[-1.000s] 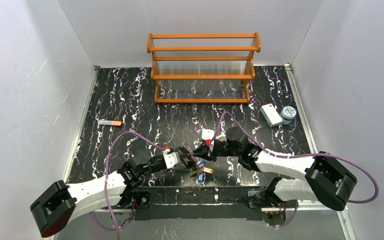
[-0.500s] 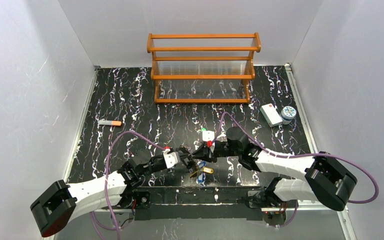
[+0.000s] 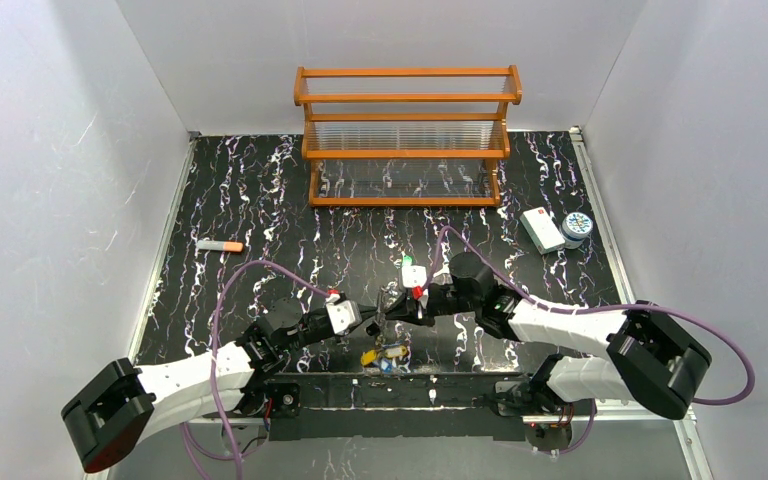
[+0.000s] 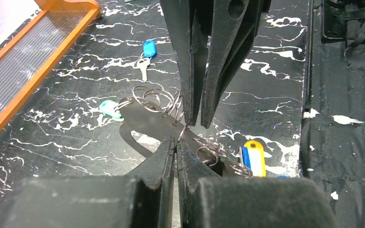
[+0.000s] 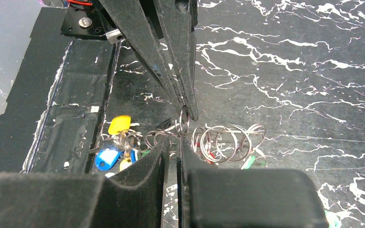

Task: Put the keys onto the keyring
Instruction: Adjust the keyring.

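Note:
The keyring is a flat dark-grey piece held off the table between both grippers near the front edge. My left gripper is shut on a small ring, and so is my right gripper, tip to tip with it. In the top view the left gripper and right gripper meet. Several small split rings hang along the flat piece. Keys with a yellow tag and a blue tag dangle in a bunch. A loose blue-headed key lies on the table, and a green tag sits by the rings.
An orange wooden rack stands at the back. A white box and a round tin sit at the right edge. An orange-tipped stick lies at the left. The black base strip runs along the front.
The bunch of tagged keys has swung down and left, the yellow tag now leftmost. The right jaws have narrowed. The right gripper has crept slightly toward the front edge.

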`<state>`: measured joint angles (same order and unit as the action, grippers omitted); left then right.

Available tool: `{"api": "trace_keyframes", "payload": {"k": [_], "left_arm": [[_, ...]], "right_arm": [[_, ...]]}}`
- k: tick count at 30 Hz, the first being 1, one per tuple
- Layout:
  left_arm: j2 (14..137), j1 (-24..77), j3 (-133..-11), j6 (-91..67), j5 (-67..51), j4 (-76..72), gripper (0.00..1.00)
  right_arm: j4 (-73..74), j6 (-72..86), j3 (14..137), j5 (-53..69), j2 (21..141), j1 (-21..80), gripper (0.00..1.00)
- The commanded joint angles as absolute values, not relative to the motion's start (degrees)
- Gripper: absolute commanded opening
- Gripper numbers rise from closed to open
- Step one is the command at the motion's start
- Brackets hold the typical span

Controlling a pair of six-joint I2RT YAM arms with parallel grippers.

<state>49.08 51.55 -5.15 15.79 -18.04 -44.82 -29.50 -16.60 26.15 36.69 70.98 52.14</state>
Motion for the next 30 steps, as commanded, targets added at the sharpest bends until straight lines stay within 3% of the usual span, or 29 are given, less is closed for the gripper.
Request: {"api": "trace_keyframes", "payload": {"k": [1,30], "left_arm": [[49.5,51.77,-6.02,13.65,-16.79,-46.94,0.0],[49.83,51.82,-6.24,12.48,-18.27,-47.46,0.0]], "right_arm": [[-27.59,-18.33,28.43,40.31,71.78,53.3,0.18],[-25.77,-16.85,30.64,23.43,71.73,54.99,0.25]]}}
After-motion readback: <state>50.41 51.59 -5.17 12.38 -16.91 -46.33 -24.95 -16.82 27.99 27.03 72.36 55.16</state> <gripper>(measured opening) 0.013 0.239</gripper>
